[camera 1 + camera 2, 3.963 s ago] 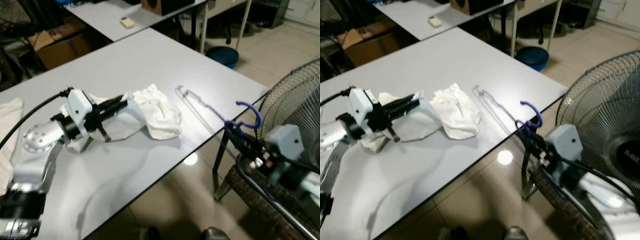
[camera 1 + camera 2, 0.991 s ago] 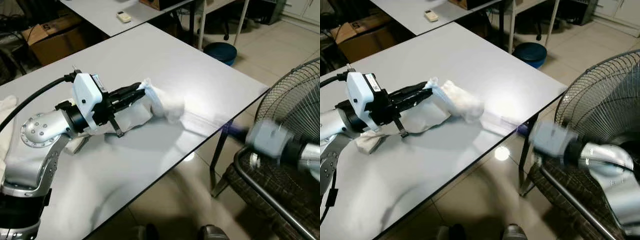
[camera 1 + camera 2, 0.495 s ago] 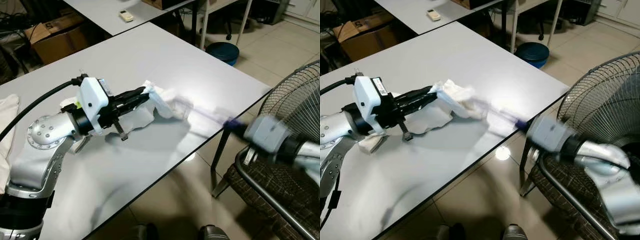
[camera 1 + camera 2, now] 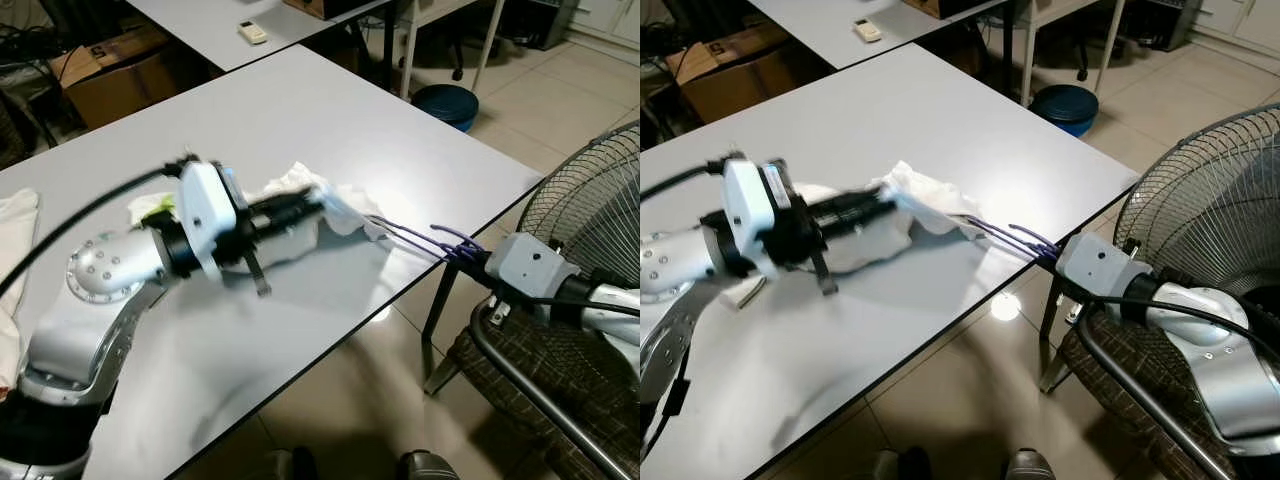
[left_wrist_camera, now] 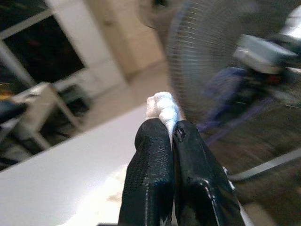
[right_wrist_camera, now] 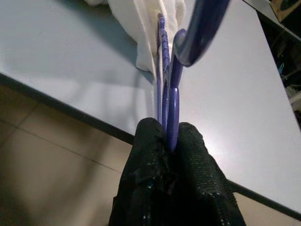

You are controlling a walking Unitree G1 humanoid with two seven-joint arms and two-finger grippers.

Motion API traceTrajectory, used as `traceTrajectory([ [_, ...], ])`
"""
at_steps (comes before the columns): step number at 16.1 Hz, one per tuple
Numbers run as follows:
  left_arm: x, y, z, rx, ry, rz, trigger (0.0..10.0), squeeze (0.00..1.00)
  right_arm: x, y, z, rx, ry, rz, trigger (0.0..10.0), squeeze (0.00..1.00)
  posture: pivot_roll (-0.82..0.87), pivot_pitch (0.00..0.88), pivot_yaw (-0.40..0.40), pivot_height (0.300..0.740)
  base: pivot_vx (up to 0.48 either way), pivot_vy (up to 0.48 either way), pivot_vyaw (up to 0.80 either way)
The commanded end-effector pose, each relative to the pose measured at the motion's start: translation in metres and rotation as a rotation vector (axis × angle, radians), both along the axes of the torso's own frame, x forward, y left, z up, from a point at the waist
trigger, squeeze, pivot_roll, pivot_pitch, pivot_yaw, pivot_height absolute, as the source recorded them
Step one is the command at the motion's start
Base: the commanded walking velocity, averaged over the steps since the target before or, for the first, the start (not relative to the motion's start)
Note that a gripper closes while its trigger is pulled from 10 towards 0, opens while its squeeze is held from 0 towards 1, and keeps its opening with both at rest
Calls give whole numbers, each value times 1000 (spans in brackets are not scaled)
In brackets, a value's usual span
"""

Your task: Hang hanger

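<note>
White table [image 4: 330, 110] on a tiled floor [image 4: 560, 110], fan [image 4: 1210, 210] beside it.

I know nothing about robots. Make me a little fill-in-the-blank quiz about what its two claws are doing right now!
1. The right gripper is shut on a hanger whose colour is ____.
2. The left gripper pinches a cloth whose colour is ____.
3. The cloth lies on a ____ with a grey top.
4. Beside the right arm stands a big electric ____.

Missing words: purple; white; table; fan

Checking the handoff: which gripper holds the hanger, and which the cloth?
The right gripper is shut on the purple hanger at the table edge; the left gripper pinches the white cloth.
</note>
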State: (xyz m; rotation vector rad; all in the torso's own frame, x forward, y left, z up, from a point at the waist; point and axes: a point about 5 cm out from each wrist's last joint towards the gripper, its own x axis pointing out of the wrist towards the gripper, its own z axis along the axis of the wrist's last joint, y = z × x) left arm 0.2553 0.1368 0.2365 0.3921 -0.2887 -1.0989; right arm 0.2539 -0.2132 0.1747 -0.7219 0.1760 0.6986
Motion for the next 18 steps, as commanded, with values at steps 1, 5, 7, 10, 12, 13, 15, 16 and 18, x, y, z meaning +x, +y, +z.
traceTrajectory([
  [1,-9,-5,-8,83,20,-68,0,0,7,5,-2,110,28,-22,10000,0,-163,118,138,740,0,0,0],
  [5,-4,-7,-34,246,-3,-37,0,0,16,30,-14,481,172,34,10000,0,-155,116,146,740,0,0,0],
  [7,-9,-7,-51,325,8,-51,0,0,17,35,-24,596,273,18,10000,0,-149,117,148,740,0,0,0],
  [10,-11,0,-71,367,-8,-12,0,0,27,47,-23,945,413,-109,10000,0,-152,119,152,740,0,0,0],
  [12,-11,1,-78,379,-38,5,0,0,33,55,-35,1118,544,-244,10000,0,-154,122,154,740,0,0,0],
  [13,-10,-1,-79,371,-52,9,0,0,37,61,-43,1222,619,-312,10000,0,-152,122,155,740,0,0,0],
  [15,-12,-3,-83,377,-65,-8,0,0,43,73,-42,1403,691,-347,10000,0,-150,119,159,740,0,0,0],
  [16,-13,-2,-89,382,-61,-5,0,0,49,80,-38,1512,713,-339,10000,0,-146,113,168,740,0,0,0],
  [18,-15,5,-98,389,-61,16,0,0,58,86,-29,1621,737,-342,10000,0,-143,105,172,740,0,0,0],
])
